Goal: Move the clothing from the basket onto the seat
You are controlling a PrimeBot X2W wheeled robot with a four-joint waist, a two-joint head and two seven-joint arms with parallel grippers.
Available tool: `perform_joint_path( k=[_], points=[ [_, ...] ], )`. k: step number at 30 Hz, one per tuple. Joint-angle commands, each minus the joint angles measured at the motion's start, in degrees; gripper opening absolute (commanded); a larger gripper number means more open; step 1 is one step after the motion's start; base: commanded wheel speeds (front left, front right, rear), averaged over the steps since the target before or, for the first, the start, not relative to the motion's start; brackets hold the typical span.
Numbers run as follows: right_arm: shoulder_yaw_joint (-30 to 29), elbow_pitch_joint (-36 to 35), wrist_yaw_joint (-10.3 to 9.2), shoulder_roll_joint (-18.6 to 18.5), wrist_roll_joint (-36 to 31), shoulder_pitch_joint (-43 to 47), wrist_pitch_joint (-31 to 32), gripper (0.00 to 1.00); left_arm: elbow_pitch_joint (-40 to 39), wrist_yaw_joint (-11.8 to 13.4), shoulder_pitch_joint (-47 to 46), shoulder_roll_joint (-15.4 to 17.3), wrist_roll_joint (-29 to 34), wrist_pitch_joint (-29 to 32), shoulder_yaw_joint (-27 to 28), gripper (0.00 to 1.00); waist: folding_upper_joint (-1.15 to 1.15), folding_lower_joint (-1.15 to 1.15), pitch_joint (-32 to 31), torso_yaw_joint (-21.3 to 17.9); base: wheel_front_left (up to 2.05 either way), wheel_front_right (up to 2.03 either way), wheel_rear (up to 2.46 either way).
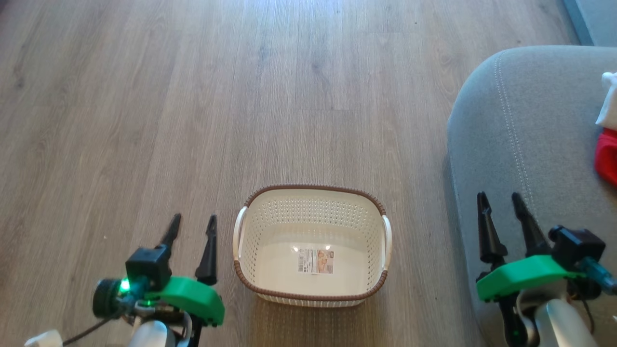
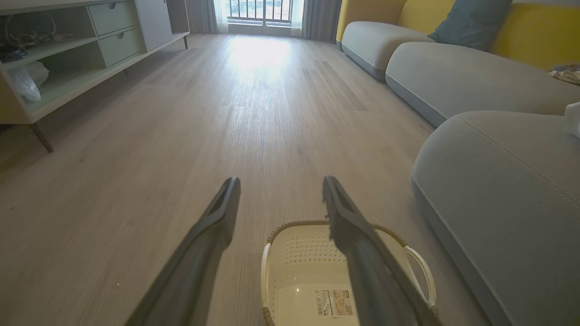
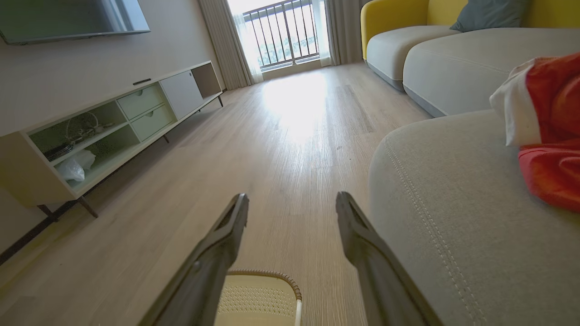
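Both pincers stand open and empty. We see the left gripper [image 1: 194, 219] over the floor [image 1: 193, 96] just left of the basket [image 1: 313, 187], its jaws spread with nothing between them. The right gripper [image 1: 498, 196] hangs over the near left part of the seat [image 1: 530, 144], its jaws equally wide and bare.

Between the two grippers the basket sits upright on the floor. Its inside shows nothing but the label sticker [image 1: 315, 260] on its bottom, with no fabric in it or draped over its rim. The seat lies just to the right of the basket, with a narrow strip of floor between them.

The clothing [image 1: 606, 156] lies on the seat at the far right, red with a white part beside it, well apart from the right gripper. The frame edge cuts it off, so we cannot tell how many garments there are or how they are spread.

We judge the transfer step finished, since the basket is emptied and the clothing rests on the seat. In our reading the next move calls for no grasp. It calls only for a check that no part of the clothing hangs off the hidden side of the seat, and for drawing both arms back clear of the basket and the seat.
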Motion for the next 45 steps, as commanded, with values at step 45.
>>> perform_joint_path(
  k=[45],
  points=[
    [-1.6,2.0,0.0,0.8,23.3,0.8,6.7,0.0,2.3,-3.3,0.9,0.0,-26.0,6.8,4.9,0.0,0.0,0.0,-0.7,-1.4,0.0,0.0,0.0]
  ],
)
